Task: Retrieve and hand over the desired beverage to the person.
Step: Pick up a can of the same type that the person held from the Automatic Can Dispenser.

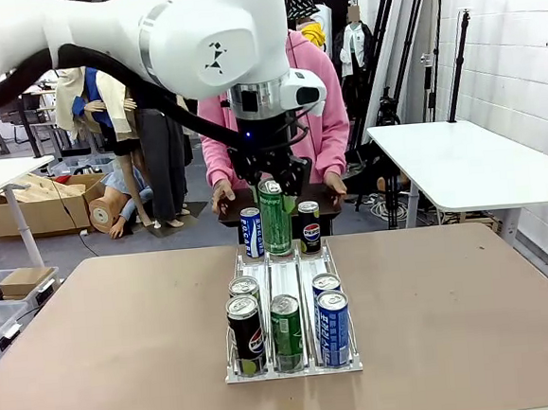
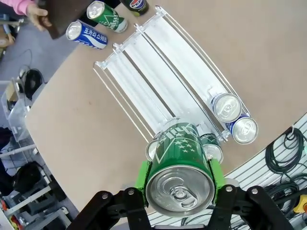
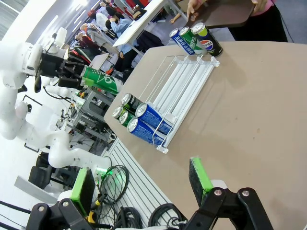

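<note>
Left arm (image 1: 195,40) reaches forward, raised, jaws clamped; right jaws spread wide.

We find the counter (image 1: 472,313) bare on both sides of the wire rack (image 1: 286,261), so a pincer can pass freely there. The rack's middle lanes lie open from above. Cans (image 1: 286,329) crowd its near end, and three more (image 2: 88,34) stand close together just past its far end. Above the rack hangs the left pincer (image 1: 272,181), clamped on a green can (image 1: 275,224), and its arm spans the left side overhead. The person's tray (image 1: 232,211) and hands (image 1: 222,195) close off the far edge. The right pincer (image 3: 140,179) hovers with its jaws apart and bare counter ahead of it.
</note>
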{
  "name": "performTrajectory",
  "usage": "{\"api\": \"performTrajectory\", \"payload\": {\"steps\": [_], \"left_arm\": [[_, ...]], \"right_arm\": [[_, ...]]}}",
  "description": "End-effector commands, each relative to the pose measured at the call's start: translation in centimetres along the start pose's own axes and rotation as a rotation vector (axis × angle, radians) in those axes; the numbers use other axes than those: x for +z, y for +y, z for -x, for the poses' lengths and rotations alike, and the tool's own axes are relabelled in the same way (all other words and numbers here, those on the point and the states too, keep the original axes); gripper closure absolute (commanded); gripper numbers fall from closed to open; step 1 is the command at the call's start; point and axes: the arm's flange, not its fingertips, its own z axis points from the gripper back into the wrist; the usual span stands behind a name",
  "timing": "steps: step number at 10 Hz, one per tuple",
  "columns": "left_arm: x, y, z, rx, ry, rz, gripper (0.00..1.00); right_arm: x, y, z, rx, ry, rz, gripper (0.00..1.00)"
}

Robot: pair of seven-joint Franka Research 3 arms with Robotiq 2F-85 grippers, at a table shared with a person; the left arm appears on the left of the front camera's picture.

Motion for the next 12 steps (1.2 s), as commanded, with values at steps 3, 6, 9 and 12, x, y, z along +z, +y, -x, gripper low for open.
{"api": "performTrajectory", "payload": {"steps": [3, 6, 9, 12], "left_arm": [[-0.1, 1.5, 0.8, 0.01, 0.011, -0.028, 1.0], [0.9, 8.2, 4.0, 0.098, 0.032, -0.04, 1.0], [3.4, 13.1, 7.6, 0.168, 0.026, -0.031, 1.0], [3.8, 18.1, 10.7, 0.208, 0.085, -0.017, 1.0]], "right_arm": [[0.1, 0.0, 0.0, 0.007, -0.007, -0.011, 0.0], [0.1, 0.0, 0.0, 0.007, -0.007, -0.011, 0.0], [0.1, 0.0, 0.0, 0.007, -0.007, -0.011, 0.0], [0.1, 0.0, 0.0, 0.007, -0.007, -0.011, 0.0]]}}
